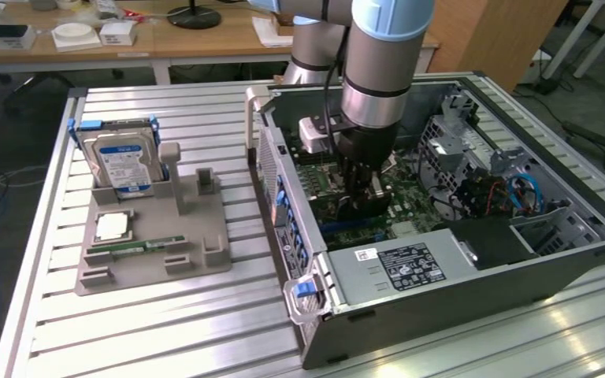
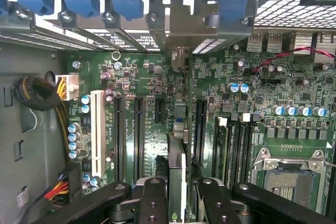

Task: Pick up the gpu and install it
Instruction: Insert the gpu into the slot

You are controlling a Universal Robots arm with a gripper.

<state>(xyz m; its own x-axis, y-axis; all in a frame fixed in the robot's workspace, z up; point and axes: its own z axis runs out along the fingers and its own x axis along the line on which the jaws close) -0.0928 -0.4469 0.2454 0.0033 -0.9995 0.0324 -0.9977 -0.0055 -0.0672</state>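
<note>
The pincer [image 2: 181, 202] pinches the gpu [image 2: 177, 153] edge-on, holding it upright close over the green motherboard [image 2: 252, 93] inside the open computer case [image 1: 439, 303].

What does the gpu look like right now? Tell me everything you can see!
The gpu is a thin, dark card seen edge-on, with a silvery metal piece at its far end. It stands on edge between the gripper's black fingers, low inside the case, just over the green motherboard among its long black slots. Whether it sits in a slot cannot be told.
</note>
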